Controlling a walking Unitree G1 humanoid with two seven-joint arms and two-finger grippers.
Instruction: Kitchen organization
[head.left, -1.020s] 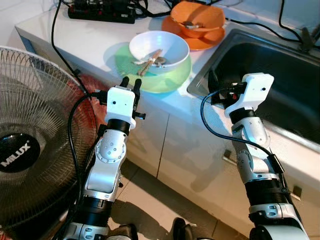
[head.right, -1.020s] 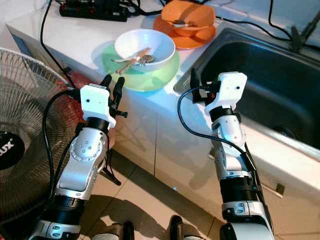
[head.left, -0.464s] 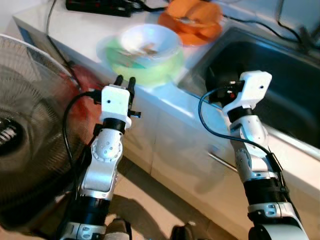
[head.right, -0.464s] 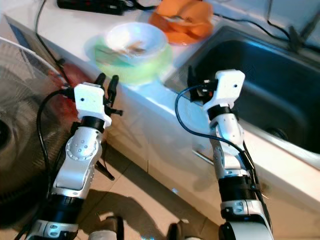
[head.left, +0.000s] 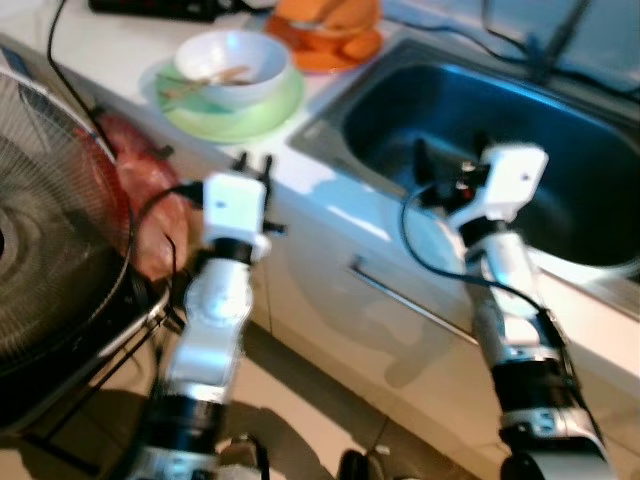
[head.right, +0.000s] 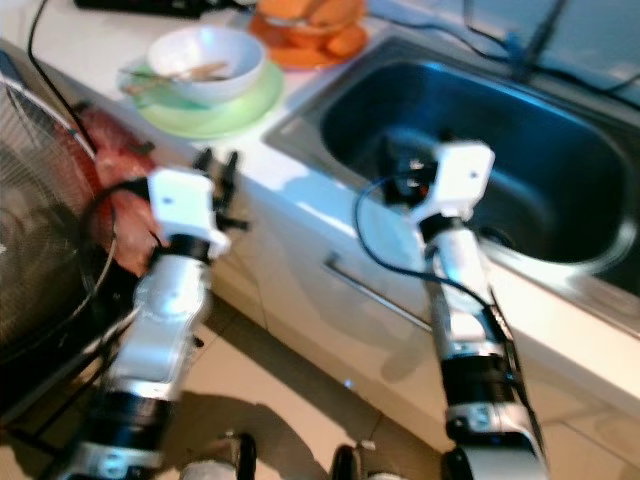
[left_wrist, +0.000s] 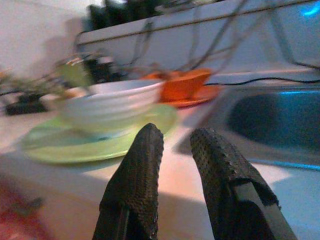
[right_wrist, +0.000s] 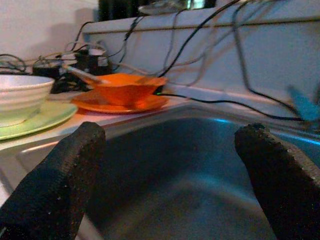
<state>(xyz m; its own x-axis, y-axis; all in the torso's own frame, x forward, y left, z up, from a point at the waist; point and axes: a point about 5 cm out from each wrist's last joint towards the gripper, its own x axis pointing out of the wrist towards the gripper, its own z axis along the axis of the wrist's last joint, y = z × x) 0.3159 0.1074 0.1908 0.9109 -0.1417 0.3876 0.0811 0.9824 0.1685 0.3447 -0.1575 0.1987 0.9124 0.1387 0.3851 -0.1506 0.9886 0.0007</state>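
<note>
The left gripper (left_wrist: 172, 150) is hovering at the front edge of the white counter (head.left: 330, 195), its two black fingers (left_wrist: 137, 175) nearly together with a thin gap between them and nothing in their grasp. Just beyond it, a white bowl (head.left: 230, 67) is sitting on a green plate (head.left: 245, 115) near the counter's left end, with utensils lying inside the bowl. The right gripper (right_wrist: 170, 170) is hanging over the front rim of the steel sink (head.right: 480, 140), fingers spread wide and gripping nothing. An orange bowl on an orange plate (right_wrist: 120, 102) is resting at the sink's far left corner. A fan (head.left: 50, 230) is standing on the floor, left of the cabinet.
</note>
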